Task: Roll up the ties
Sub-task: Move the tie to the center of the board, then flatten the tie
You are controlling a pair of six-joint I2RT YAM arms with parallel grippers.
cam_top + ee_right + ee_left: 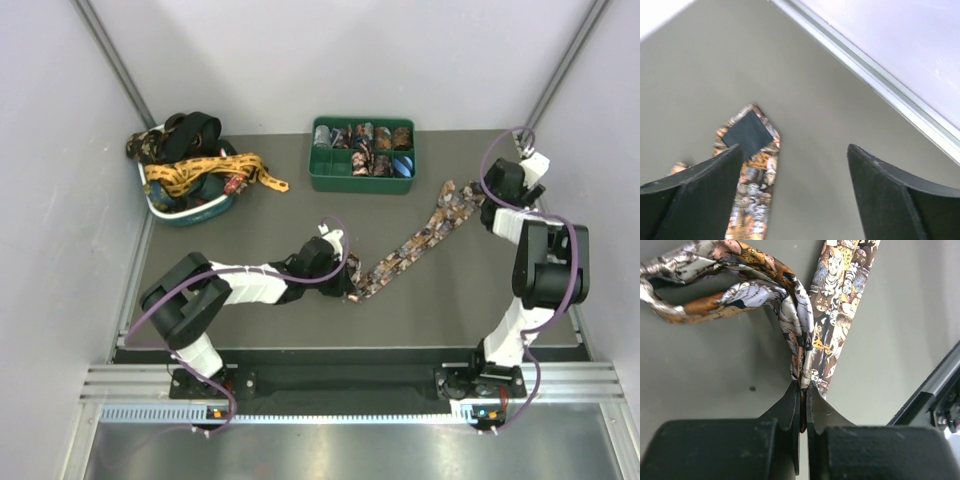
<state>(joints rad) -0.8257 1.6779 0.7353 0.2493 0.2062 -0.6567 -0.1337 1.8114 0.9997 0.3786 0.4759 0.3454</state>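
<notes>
Some rolls (365, 136) sit in the green tray (360, 185), loose ties (205, 166) wait in the basket (190, 213), and the brown tie (420, 240) lies unrolled on the tabletop (450, 305), my left jaws pinching one end, my right jaws spread over the other.

Robotics lab test cell, by the look of it. Plain pale grey panel walls (300, 60) on 3 sides w/ bare aluminium corner posts (110, 55) at 11 & 1 o'clock. Flat dark grey-olive matte tabletop (280, 215). Slotted aluminium extrusion rail (340, 400) along the 6 o'clock edge, w/ 2 black-and-white robot arms bolted on: left arm (215, 290) approx 7 o'clock, right arm (535, 270) approx 4 o'clock, thin purple cables (484, 172) looped along them. Props laid out as for a trial: green plastic compartment tray (360, 184) of rolled fabric neckties (365, 135) at 12 o'clock, teal-and-white round basket (200, 213) of loose neckties (200, 165) at 10 o'clock.
</notes>
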